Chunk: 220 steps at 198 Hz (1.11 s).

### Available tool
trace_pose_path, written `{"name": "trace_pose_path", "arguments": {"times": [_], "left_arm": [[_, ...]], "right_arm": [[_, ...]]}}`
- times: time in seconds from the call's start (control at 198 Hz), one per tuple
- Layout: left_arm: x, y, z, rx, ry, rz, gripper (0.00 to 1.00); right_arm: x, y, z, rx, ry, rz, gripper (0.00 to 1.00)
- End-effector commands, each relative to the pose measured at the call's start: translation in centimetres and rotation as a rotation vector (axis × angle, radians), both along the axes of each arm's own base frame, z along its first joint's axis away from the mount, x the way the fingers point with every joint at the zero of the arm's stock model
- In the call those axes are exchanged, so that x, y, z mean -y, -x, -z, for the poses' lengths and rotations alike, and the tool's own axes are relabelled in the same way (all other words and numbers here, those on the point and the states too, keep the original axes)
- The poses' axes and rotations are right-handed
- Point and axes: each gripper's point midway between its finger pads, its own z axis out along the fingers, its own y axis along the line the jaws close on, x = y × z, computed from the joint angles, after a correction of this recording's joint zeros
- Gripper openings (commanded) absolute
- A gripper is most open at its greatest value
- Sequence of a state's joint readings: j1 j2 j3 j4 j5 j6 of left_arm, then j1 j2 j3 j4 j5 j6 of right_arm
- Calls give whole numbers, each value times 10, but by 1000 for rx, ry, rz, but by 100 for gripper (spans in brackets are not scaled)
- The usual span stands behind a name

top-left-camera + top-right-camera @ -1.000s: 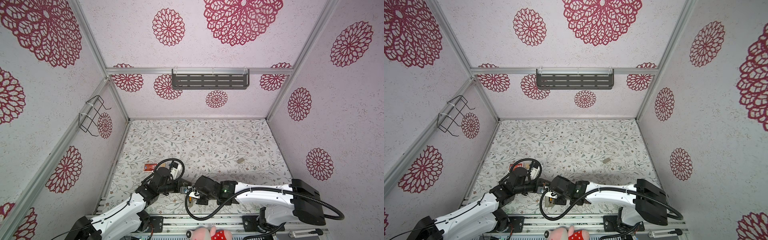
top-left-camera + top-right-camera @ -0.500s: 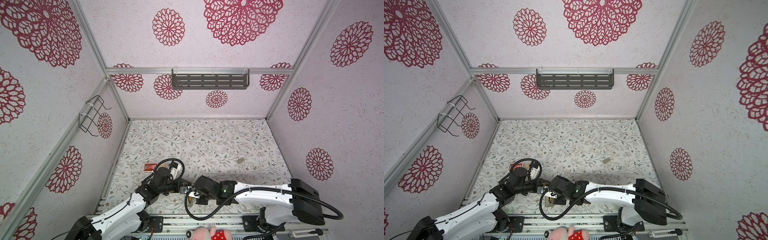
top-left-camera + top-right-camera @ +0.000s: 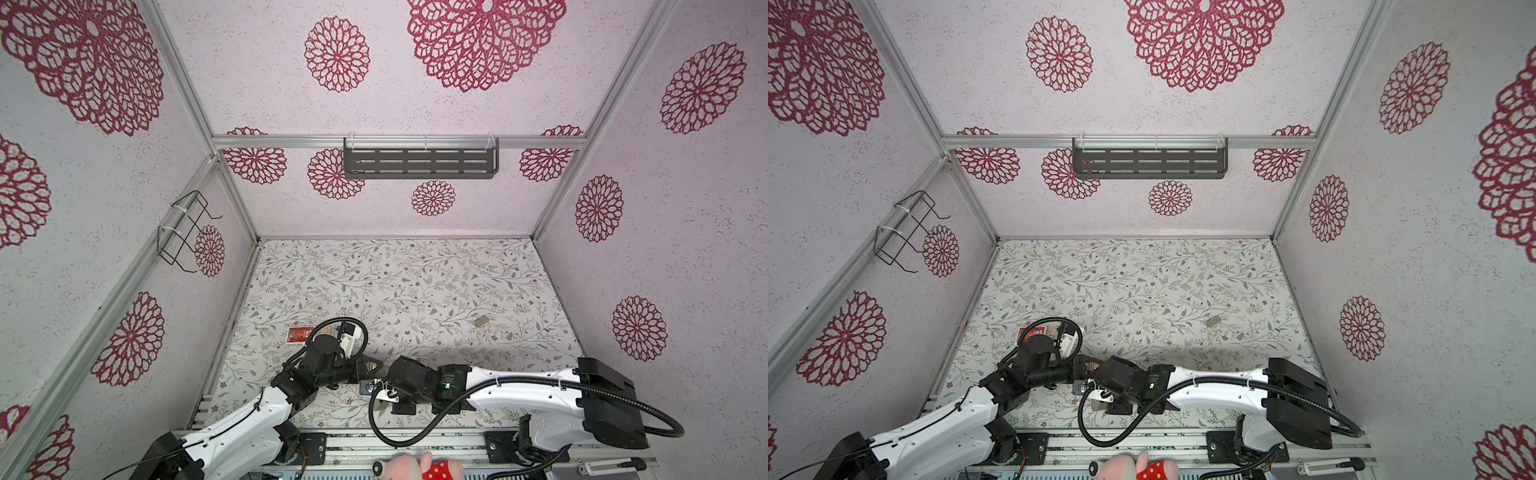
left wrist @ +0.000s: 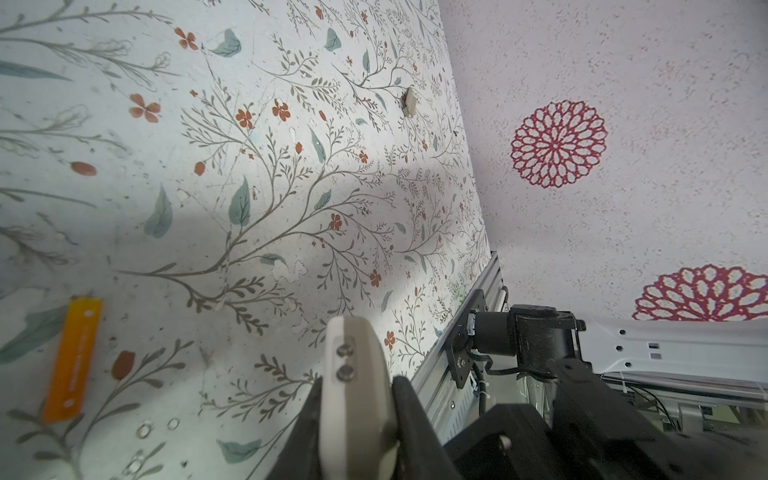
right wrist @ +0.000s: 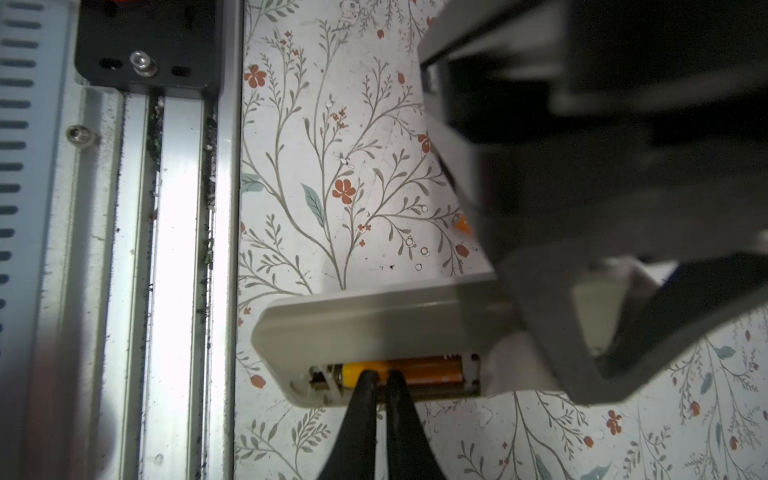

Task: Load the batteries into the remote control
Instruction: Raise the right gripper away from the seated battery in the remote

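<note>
left gripper [image 4: 357, 384] clamped on smooth beige remote control [image 4: 352, 332], right gripper [image 5: 380, 376] pinched shut, tips on orange battery [image 5: 428, 370]

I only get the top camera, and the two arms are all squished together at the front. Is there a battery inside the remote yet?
Observer: Yes. The right wrist view shows an orange battery lying in the open compartment of the remote control.
Child: What's the right arm doing to it?
Observer: The right gripper has its jaws nearly together, with both black tips against that battery.
Child: And the other battery?
Observer: The left wrist view shows the second battery lying on the table. It is apart from the remote control, which the left gripper clamps.
</note>
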State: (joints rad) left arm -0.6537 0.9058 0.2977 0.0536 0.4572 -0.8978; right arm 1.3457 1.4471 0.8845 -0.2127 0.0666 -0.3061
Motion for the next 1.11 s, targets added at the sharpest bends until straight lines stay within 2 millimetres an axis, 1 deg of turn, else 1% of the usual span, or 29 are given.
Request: {"name": "trace_pose_path", "arguments": {"times": [0.0,0.141,0.333,0.409,0.515,0.636,0.813,0.929,1.035,1.105], "left_arm": [[11,-6,-40,107,114,17,0],[9,-6,-38,107,110,8,0],[7,-9,-38,119,105,-9,0],[7,-11,-38,127,100,-17,0],[4,-12,-35,136,94,-32,0],[3,-13,-36,145,102,-40,0],[2,-13,-40,171,114,-42,0],[2,-12,-46,190,136,-41,0],[2,-12,-50,203,147,-40,0],[2,-12,-52,212,152,-42,0]], "right_arm": [[1,8,6,-11,34,-33,10],[1,5,5,0,33,-25,10],[2,-1,-10,23,-3,13,14],[5,-8,-23,45,-35,65,19],[9,-15,-46,49,-115,127,23],[20,-24,-69,51,-198,212,29],[39,-35,-94,42,-285,312,46],[48,-43,-105,33,-335,375,55],[56,-52,-112,30,-370,435,60],[60,-59,-114,21,-393,475,61]]}}
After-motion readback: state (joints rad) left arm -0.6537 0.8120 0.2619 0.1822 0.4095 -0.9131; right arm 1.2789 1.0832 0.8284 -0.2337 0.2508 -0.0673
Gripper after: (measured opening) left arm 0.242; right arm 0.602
